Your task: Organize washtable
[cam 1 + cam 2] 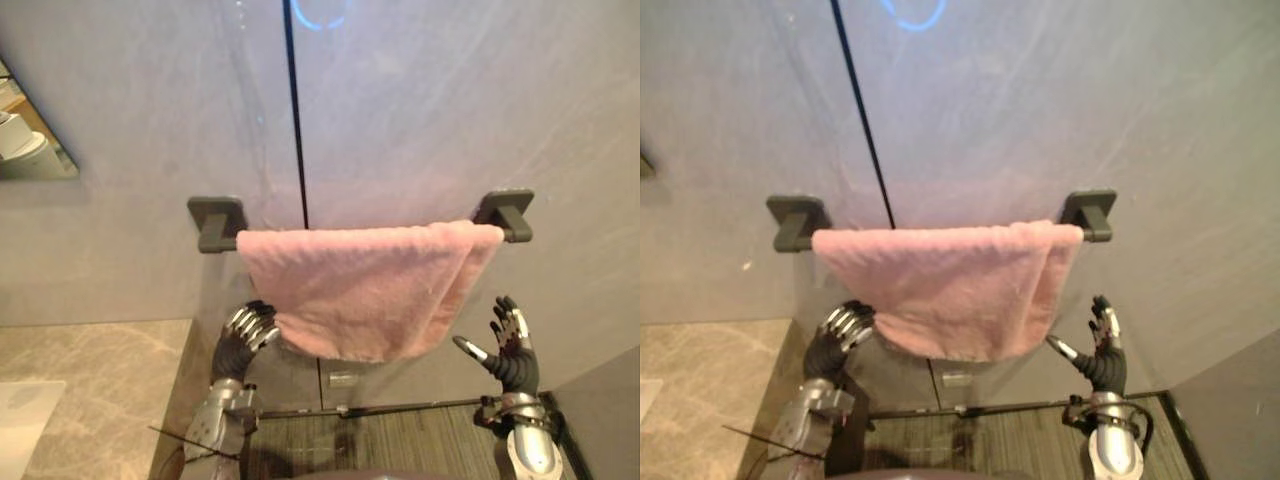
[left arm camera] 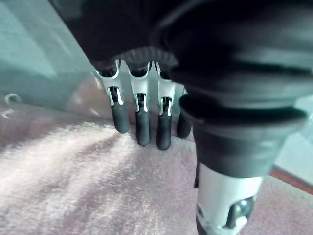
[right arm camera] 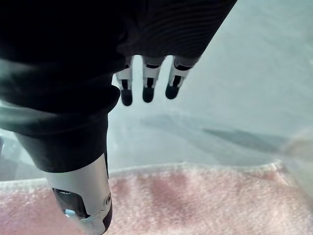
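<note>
Nearest the head camera, the left robot hand [image 1: 243, 338] and the right robot hand [image 1: 512, 352] were raised on either side of the hanging cloth. This suggested the step in hand was straightening the towel as part of tidying the washtable area.

Behind everything stood the grey wall [image 1: 420, 110], split by a dark vertical seam. The pink towel [image 1: 370, 290] was draped over a rail between the left bracket [image 1: 216, 222] and the right bracket [image 1: 507, 212]. It hung unevenly: its right end was doubled over and bunched against the right bracket, and its bottom edge ran in a slant.

The left robot hand was at the towel's lower left corner. In its wrist view the fingers [image 2: 143, 132] were nearly straight, with their dark tips resting on the pile and nothing pinched. The right robot hand was spread wide with its thumb out. It was empty and just beside the towel's lower right edge, not touching it.

The next move probably called for closing on both lower corners and drawing the cloth level. A hard tug could drag it off the rail.
</note>
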### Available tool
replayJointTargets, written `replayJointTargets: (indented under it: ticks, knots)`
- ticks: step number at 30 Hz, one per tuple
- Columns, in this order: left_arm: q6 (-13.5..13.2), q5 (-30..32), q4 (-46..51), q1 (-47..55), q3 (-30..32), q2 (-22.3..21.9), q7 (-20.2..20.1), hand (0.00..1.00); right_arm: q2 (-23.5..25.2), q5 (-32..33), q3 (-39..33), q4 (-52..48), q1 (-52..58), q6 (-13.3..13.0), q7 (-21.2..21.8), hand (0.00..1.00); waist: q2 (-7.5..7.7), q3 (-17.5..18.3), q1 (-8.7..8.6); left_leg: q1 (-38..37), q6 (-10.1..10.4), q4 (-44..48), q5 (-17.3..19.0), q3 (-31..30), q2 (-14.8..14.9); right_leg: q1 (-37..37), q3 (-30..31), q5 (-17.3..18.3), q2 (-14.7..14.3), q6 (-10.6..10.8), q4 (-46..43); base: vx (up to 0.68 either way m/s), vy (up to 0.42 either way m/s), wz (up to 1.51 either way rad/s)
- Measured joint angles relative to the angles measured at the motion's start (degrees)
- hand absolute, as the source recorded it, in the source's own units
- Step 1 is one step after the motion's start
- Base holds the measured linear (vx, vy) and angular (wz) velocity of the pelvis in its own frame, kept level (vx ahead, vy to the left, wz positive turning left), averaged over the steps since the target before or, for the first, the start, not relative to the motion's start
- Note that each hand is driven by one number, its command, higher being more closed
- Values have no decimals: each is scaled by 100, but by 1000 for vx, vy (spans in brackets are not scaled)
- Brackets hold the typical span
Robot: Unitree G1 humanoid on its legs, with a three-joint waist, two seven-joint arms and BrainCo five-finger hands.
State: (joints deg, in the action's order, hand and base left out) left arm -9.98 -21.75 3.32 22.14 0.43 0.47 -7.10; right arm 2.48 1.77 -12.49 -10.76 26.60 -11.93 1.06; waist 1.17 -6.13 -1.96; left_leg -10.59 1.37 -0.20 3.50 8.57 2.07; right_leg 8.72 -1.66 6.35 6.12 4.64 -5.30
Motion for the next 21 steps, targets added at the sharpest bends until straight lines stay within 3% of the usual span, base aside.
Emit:
replayJointTargets:
  ticks: [5,13,18,21]
  knots:
    - [19,469,-909,320,5,-117,13,0,-37,-47,210,1028,294,15,7,0,44,201,16,5,14,49,106,37,6,-96,17,179,10,0,-239,-39,-12,-1]
    - [103,1482,-2779,130,-38,-143,368,0,-140,-468,917,3266,-11,334,27,0,-8,283,126,-7,39,64,94,96,40,-91,16,191,-5,-10,-267,0,0,0]
    - [172,1686,-3628,3,-11,-127,529,0,-131,-457,902,4091,-281,387,-25,0,38,266,151,-3,60,-3,79,114,36,-107,16,190,-1,-9,-252,0,0,0]
    - [189,1747,-4068,-317,40,-103,659,0,-135,-457,901,4491,-491,470,-141,0,19,253,259,12,95,-91,53,230,56,-221,79,187,-23,-10,-251,-23,-10,-10]
